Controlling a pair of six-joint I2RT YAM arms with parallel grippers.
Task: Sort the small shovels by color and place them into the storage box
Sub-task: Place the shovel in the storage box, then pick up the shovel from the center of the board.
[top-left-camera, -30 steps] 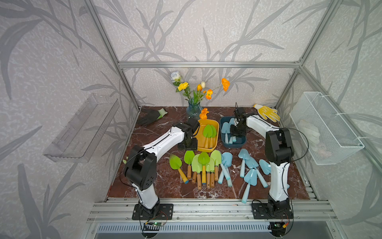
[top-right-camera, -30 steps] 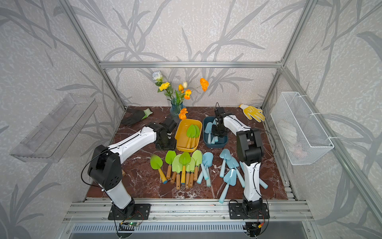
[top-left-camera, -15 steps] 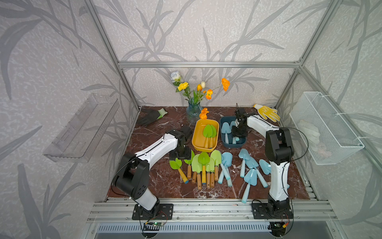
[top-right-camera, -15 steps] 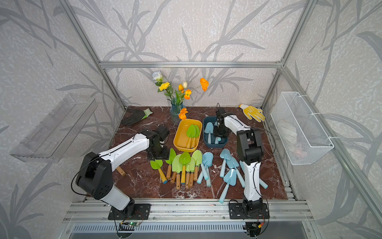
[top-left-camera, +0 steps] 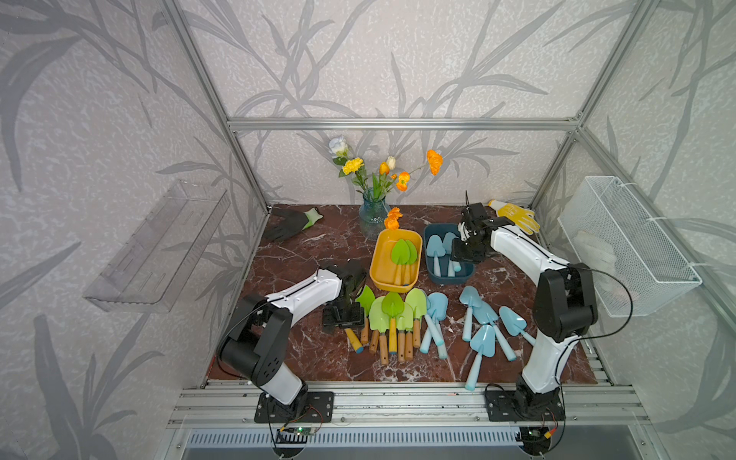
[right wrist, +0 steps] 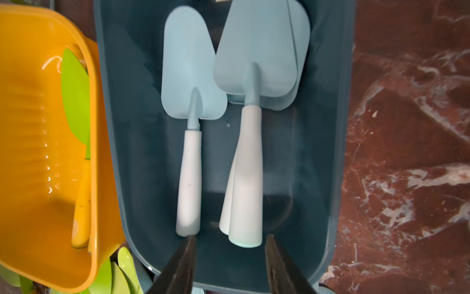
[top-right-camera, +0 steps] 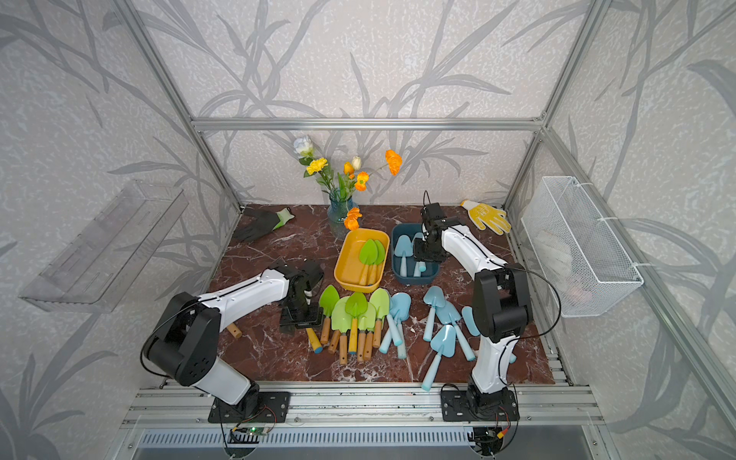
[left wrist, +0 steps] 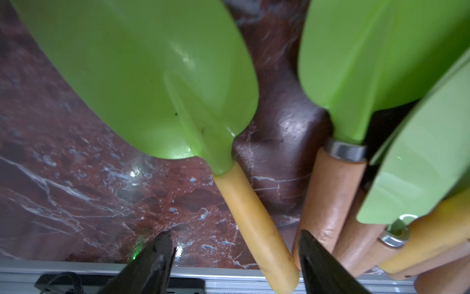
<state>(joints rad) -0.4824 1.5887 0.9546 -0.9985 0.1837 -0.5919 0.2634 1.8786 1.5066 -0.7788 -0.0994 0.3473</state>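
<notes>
Wallpapered cell with an aluminium frame; the floor is a red marble table [top-left-camera: 302,255].

Bins: the yellow bin [top-left-camera: 378,261] and blue bin [top-left-camera: 454,279] sit side by side toward the back. The yellow bin holds a few sorted greens [top-left-camera: 403,253]. The blue bin holds three sorted blues [right wrist: 193,76], two of them stacked.

Still on the table: loose greens [top-left-camera: 392,316] lie in an overlapping fan in front of the yellow bin. Loose blues [top-left-camera: 482,322] are scattered in front of the blue bin.

Left gripper [left wrist: 234,238]: low over the end shovel [left wrist: 157,76] at the left of the fan. Its jaws are apart, straddling the yellow handle [left wrist: 254,221], and not yet closed.

Right gripper [right wrist: 230,239]: over the near end of the blue bin. Its jaws are apart and hold nothing; one blue handle ends just at the tips, unpinched.

Step, as judged: the left arm is at the grasp of a green and the right arm is at the end of a drop, so sorting is well short of half done.

Next: the left jaws close on the handle, then lift straight up, since a wooden-handled neighbour lies just beside one finger and could drag along. The shovel then goes to the yellow bin. The right arm rises clear and goes for a loose blue.
</notes>
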